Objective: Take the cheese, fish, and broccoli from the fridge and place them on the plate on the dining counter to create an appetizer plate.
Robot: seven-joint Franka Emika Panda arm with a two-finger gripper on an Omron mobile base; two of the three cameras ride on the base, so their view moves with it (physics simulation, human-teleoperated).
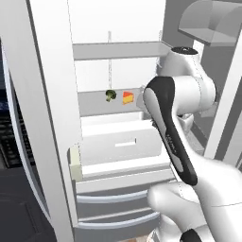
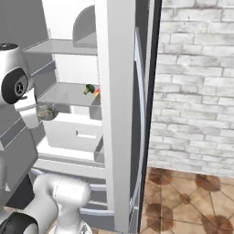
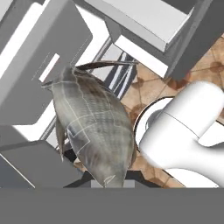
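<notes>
Open fridge [image 1: 52,94], no readable writing, broccoli [image 1: 110,95] beside cheese [image 1: 128,98], gripper [image 3: 109,181] clamped on fish [image 3: 94,124].

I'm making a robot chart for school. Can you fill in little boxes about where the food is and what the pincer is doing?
fish: grey-silver fish held in the shut pincer, seen close in the hand view
broccoli: broccoli on a fridge shelf, left of the cheese
cheese: cheese on the same shelf, close beside the broccoli
fridge: fridge open, white drawer below the shelf
arm: raised in front of the open fridge
floor: brown tiles by the brick wall
</notes>
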